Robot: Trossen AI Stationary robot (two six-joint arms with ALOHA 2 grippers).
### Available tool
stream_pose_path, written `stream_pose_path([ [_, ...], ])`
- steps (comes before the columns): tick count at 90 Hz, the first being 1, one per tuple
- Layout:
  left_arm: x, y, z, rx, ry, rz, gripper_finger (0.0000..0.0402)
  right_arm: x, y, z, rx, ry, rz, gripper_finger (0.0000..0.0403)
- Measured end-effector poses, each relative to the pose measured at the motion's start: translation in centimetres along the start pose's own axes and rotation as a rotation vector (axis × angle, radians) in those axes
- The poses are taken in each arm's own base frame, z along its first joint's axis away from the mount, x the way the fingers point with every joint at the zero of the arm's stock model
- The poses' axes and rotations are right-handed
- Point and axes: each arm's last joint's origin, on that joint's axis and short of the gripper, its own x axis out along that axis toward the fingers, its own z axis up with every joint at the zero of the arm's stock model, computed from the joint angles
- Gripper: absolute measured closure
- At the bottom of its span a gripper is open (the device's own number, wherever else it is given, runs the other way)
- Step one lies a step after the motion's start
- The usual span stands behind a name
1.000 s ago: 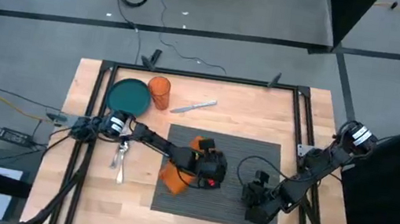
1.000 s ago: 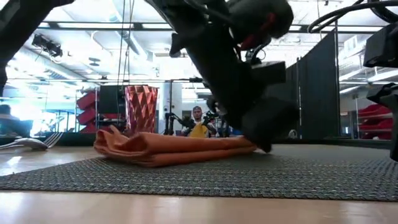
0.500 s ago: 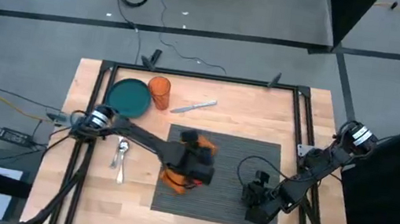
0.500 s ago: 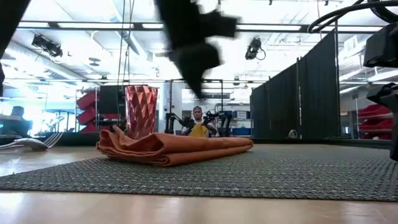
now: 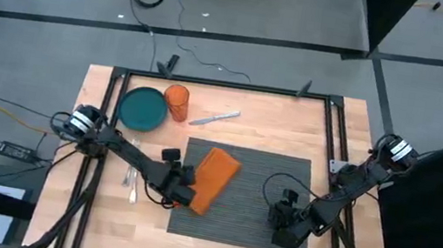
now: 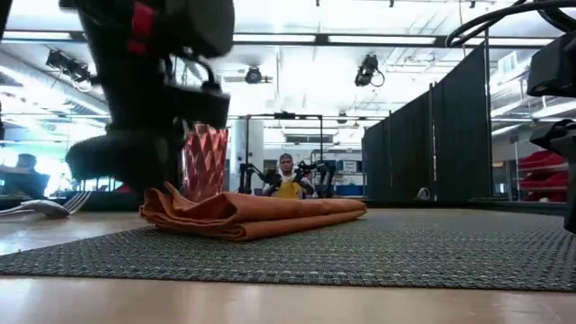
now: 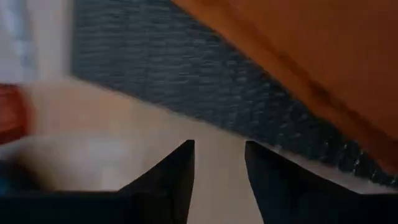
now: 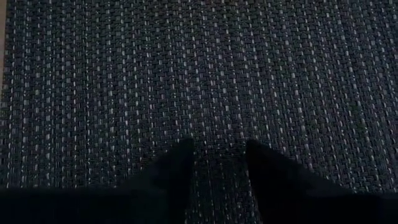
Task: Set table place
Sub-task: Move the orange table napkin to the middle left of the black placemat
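Left gripper (image 5: 179, 191) sits low at the mat's (image 5: 263, 201) left edge, just beside the napkin (image 5: 212, 178), fingers a little apart, holding nothing. Mat lies flat mid-desk (image 5: 344, 125), napkin on its left part.

Risks, as I judge them:
- a low sweep could snag the napkin or drag the mat edge
- fork (image 5: 132, 179) lies close on the left, under the arm's line; easy to knock
- plate (image 5: 142, 108), cup (image 5: 175, 101) and knife (image 5: 213, 118) bunch at the far left; reaching one may bump another

Right gripper (image 5: 280, 225) parks on the mat's right part, narrowly parted, empty, taking up placing room.
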Motion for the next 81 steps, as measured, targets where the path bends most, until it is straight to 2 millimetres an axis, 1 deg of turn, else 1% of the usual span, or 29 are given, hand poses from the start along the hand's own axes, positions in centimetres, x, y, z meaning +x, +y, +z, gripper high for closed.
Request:
stream_pose_path([
  [5,0.1,-0.2,-0.1,0.0,-0.01,-0.017,0.0276,0.0,0.0,0.0,-0.001,0.001,-0.001,0.0275],
  [15,-0.5,-0.8,-0.2,-0.011,-0.012,-0.028,0.0276,0.0,0.0,0.0,-0.005,0.004,-0.003,0.0276],
  [28,-1.8,-2.0,0.2,-0.008,-0.04,-0.07,0.0275,0.0,-0.1,0.0,-0.008,0.004,-0.008,0.0277],
  [48,-3.8,-3.0,0.8,0.001,-0.074,-0.102,0.0275,0.0,-0.1,0.0,-0.006,0.004,-0.008,0.0277],
  [53,-3.8,-3.1,0.6,0.007,-0.063,-0.111,0.0275,0.0,-0.1,0.0,-0.005,0.004,-0.008,0.0277],
  [66,-2.8,-3.0,-0.6,0.021,-0.009,-0.085,0.0275,0.0,-0.1,0.0,-0.008,0.003,-0.007,0.0277],
  [74,-2.9,-3.4,-0.5,0.007,-0.018,-0.125,0.0275,0.0,-0.1,0.0,-0.008,0.003,-0.006,0.0277],
  [81,-3.1,-3.9,-0.6,0.034,-0.037,-0.154,0.0275,0.0,-0.1,0.0,-0.008,0.003,-0.006,0.0277],
])
